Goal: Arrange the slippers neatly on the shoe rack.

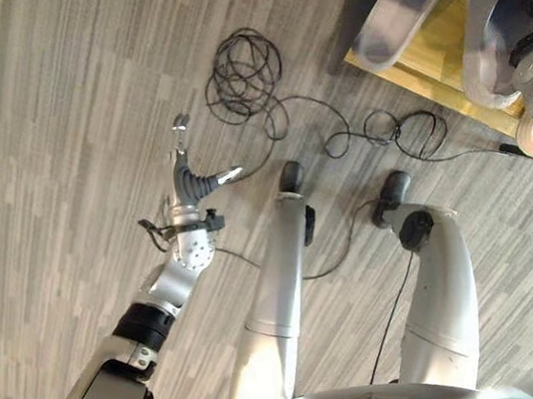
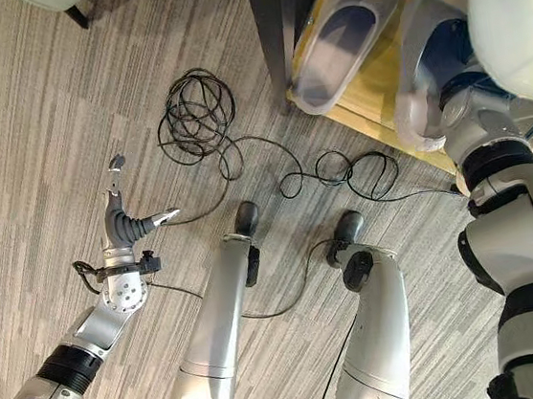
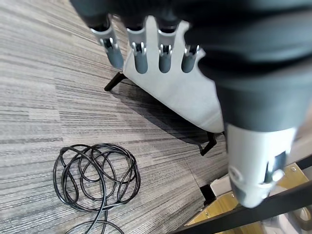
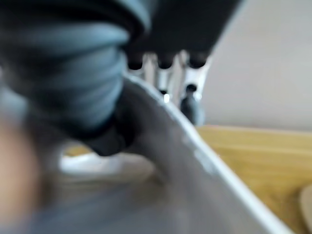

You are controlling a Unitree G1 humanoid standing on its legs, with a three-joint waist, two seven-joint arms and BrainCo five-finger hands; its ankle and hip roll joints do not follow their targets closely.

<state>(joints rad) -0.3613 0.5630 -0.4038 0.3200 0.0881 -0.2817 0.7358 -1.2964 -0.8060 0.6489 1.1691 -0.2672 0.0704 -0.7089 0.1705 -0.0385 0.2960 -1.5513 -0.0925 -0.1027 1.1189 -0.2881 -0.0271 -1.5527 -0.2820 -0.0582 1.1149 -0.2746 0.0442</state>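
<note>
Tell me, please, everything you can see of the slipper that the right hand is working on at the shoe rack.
The slipper is pale grey with a dark blue inside and looks like soft moulded foam. It lies on the light wooden shelf of the shoe rack, beside a matching second slipper with its opening upward. The right hand is on its near end; in the right wrist view the fingers reach over its grey edge. Whether they grip it is unclear.

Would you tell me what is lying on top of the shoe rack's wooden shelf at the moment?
Two grey slippers lie side by side on the wooden shelf: one slipper lies free, while the right hand is at the other slipper. Its fingers reach over that slipper's edge, but the grip cannot be judged.
</note>
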